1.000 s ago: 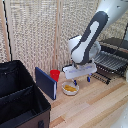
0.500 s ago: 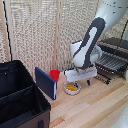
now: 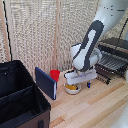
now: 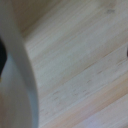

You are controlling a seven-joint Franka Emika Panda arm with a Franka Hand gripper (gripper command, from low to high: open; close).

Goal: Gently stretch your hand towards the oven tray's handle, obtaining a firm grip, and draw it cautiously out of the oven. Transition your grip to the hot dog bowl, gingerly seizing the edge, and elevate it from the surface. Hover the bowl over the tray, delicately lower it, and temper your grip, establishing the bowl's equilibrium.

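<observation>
1. Over the pale wooden table, the white robot arm's gripper is hanging right above the small round white bowl with yellow-orange food; its fingers are released.
2. Beside the bowl, toward the exterior view's left, a small red cup and a blue flat panel are standing.
3. Toward the exterior view's right, the dark wire-bar oven tray is jutting out of the dark toaster oven.
4. Up close, the wrist camera is showing only blurred wood grain beside a grey curved edge.

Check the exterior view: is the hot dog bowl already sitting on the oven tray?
No. The hot dog bowl rests on the wooden table, apart from the oven tray.
</observation>
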